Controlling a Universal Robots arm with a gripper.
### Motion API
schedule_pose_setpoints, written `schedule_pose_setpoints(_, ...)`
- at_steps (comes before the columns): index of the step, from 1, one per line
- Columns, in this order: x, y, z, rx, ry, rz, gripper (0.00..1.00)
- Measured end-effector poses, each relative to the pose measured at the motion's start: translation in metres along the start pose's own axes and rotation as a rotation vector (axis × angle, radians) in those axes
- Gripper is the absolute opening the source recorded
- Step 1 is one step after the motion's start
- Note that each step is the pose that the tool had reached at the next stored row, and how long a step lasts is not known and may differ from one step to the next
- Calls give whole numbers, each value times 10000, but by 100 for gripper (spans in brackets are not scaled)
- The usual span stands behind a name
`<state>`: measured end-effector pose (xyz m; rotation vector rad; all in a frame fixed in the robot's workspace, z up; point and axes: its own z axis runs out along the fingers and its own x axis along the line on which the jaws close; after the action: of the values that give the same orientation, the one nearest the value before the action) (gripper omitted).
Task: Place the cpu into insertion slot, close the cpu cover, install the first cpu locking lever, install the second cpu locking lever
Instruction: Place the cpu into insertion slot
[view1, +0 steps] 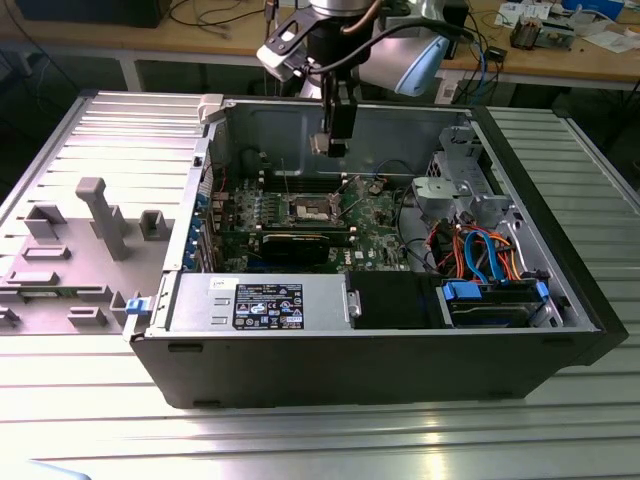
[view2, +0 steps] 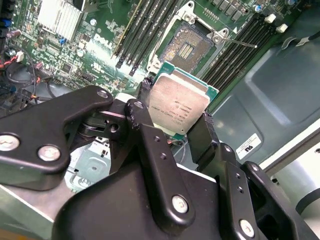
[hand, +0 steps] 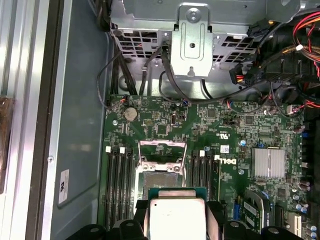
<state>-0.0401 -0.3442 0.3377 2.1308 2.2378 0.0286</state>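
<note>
End effector (view2: 170, 115) clenched on the cpu (view2: 177, 97), hanging above the bare insertion slot (view2: 187, 47); cpu cover (hand: 161, 148) looks raised. I'd square the chip's edges to the socket rim, descend level, and release only once it sits flat.

The cpu (view2: 179, 100) is held by the gripper (view2: 175, 114) above the insertion slot (view2: 189, 47), apart from it, and memory slots (view2: 150, 22) are set on two opposite sides of that slot.
</note>
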Motion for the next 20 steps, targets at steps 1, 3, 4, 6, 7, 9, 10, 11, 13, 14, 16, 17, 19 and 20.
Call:
schedule_pose_setpoints(1, 0, 0, 5, -1, -1, 2, 54)
schedule_pose_setpoints(3, 0, -4, 11, -1, -2, 1, 54)
schedule_pose_setpoints(4, 0, -4, 11, -3, -3, 2, 54)
schedule_pose_setpoints(6, 1, -4, 12, -10, -1, 1, 54)
schedule_pose_setpoints(7, 1, -4, 12, -12, -1, 2, 54)
schedule_pose_setpoints(9, 1, -17, 18, -16, 1, 4, 54)
schedule_pose_setpoints(10, 2, -24, 23, -17, 2, 3, 54)
schedule_pose_setpoints(11, 2, -31, 31, -16, -2, 3, 54)
schedule_pose_setpoints(13, 3, -37, 43, -16, -2, 2, 54)
schedule_pose_setpoints(14, 3, -37, 52, -15, -2, 0, 54)
schedule_pose_setpoints(16, 3, -39, 57, -15, -3, 2, 54)
schedule_pose_setpoints(17, 3, -39, 57, -16, -2, 2, 54)
schedule_pose_setpoints(19, 3, -40, 64, -15, -6, 2, 54)
schedule_pose_setpoints(20, 3, -40, 65, -16, -5, 2, 54)
